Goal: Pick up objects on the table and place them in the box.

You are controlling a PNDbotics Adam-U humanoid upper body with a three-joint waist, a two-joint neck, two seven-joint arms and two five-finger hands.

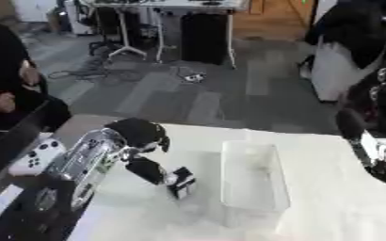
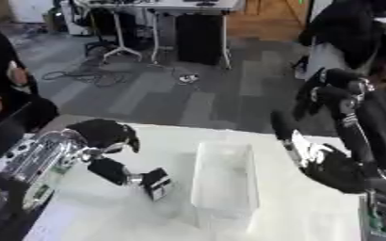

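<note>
A clear plastic box (image 1: 250,176) stands in the middle of the white table (image 1: 328,207), and I see nothing inside it. My left hand (image 1: 147,170) reaches down just left of the box. Its fingers are curled on a small black-and-white object (image 1: 180,182) held low over the table beside the box's left wall. My right hand (image 2: 332,167) hovers at the right of the box, apart from it, fingers bent and pointing left toward the box, holding nothing.
A white game controller (image 1: 36,157) lies at the left, off the white cloth, beside my left forearm (image 1: 85,160). A dark tray edge (image 1: 7,141) runs along the far left. Bare cloth lies in front of and right of the box.
</note>
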